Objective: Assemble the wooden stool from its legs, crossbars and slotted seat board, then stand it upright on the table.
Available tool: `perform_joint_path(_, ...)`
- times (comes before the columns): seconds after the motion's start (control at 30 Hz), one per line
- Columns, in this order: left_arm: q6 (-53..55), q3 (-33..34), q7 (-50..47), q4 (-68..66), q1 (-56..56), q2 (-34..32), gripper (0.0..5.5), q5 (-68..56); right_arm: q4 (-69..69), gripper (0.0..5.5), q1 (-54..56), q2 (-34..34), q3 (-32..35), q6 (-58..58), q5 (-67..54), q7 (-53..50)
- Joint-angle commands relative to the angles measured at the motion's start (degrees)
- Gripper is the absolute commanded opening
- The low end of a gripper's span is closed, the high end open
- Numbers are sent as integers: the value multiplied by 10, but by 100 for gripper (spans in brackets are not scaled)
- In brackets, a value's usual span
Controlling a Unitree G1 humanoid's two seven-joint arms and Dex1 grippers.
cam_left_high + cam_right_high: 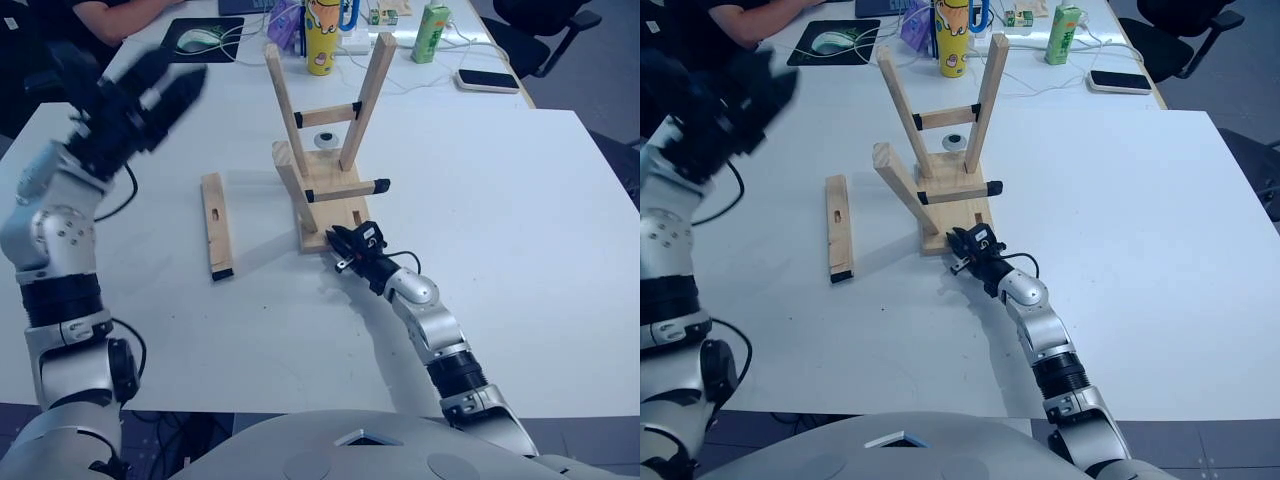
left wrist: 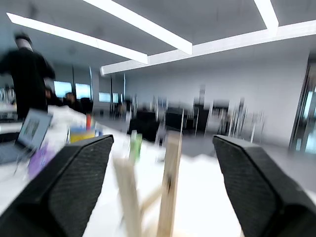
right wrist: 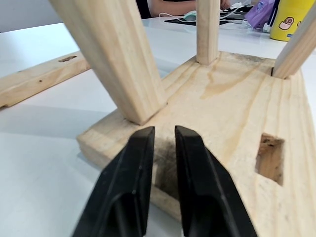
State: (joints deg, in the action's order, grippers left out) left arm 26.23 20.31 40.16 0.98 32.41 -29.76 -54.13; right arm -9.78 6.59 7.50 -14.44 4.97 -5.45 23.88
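The stool lies upside down in the middle of the table, its slotted seat board (image 1: 345, 212) flat on the top. Three legs (image 1: 283, 95) stand up from it, the back two joined by a crossbar, the near one with a crossbar that has a free end. One slot (image 3: 270, 150) in the board is empty. A loose leg (image 1: 216, 225) lies on the table to the left of the stool. My right gripper (image 1: 340, 245) sits at the board's near corner, its fingers (image 3: 136, 173) almost together over the edge beside the nearest leg (image 3: 116, 54). Raised high on the left, my left gripper (image 1: 165, 85) is open and holds nothing.
Behind the stool stand a yellow cup (image 1: 322, 40) and a green carton (image 1: 431, 32). A phone (image 1: 487, 79) lies at the back right, a mouse on its pad (image 1: 205, 40) at the back left. A small round disc (image 1: 327, 140) lies beside the stool.
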Motion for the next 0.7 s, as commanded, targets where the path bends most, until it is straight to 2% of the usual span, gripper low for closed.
perform_joint_path(0.03,49,3,-189,149,71,94,300,-179,-57,76,-38,11,-17,79,23,-1)
perform_joint_path(0.2,45,-7,-255,163,85,134,233,-227,-69,76,-31,5,-14,76,20,-2)
perform_joint_path(0.27,43,-26,-255,155,83,137,203,-200,-73,76,-29,4,-13,74,19,-3)
perform_joint_path(0.4,59,-149,-263,115,55,154,136,-57,-79,76,-28,1,-14,69,23,-7)
perform_joint_path(0.47,104,-249,-252,88,-5,119,105,37,-83,76,-25,-3,-16,66,25,-7)
perform_joint_path(0.53,126,-318,-241,80,-60,85,73,111,-87,76,-23,-5,-17,63,25,-7)
perform_joint_path(0.6,104,-322,-249,75,-80,83,43,158,-89,76,-22,-6,-17,61,26,-7)
perform_joint_path(0.7,21,-248,-273,73,-33,127,3,168,-90,76,-25,-7,-14,58,26,-10)
